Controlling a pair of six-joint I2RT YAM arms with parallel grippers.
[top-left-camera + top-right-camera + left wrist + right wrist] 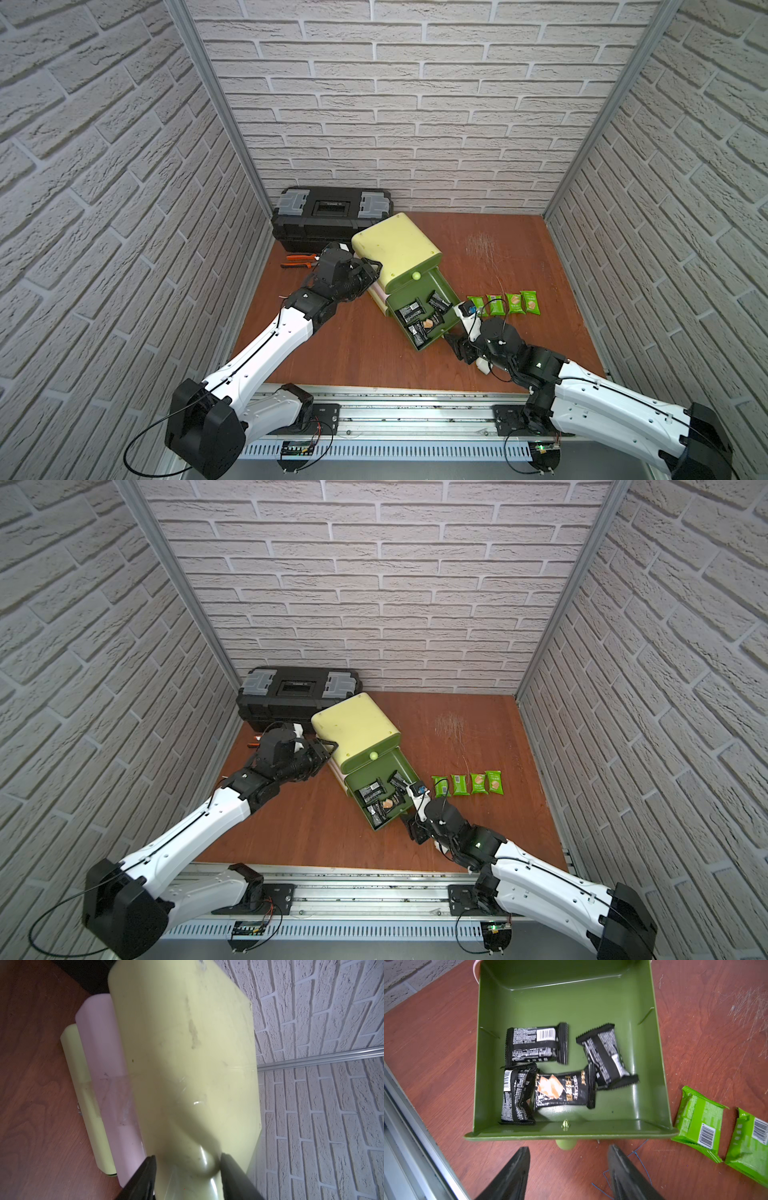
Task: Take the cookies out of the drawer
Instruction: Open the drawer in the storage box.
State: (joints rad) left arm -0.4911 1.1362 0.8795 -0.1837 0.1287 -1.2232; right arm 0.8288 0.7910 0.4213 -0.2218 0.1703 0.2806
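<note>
A pale yellow cabinet (395, 245) stands on the table with its green drawer (571, 1007) pulled out. Several black wrapped cookies (535, 1043) lie inside the drawer. Several green cookies (514, 302) lie in a row on the table to its right; two of them show in the right wrist view (697, 1122). My left gripper (188, 1157) is open against the cabinet's side, its fingers apart. My right gripper (569, 1147) stands open just in front of the drawer's knob (565, 1144), holding nothing.
A black toolbox (332, 216) stands against the back wall, with orange-handled pliers (297, 261) in front of it. A blue thread (639, 1159) lies on the table by my right fingers. Brick walls close in three sides. A metal rail (395, 409) runs along the front.
</note>
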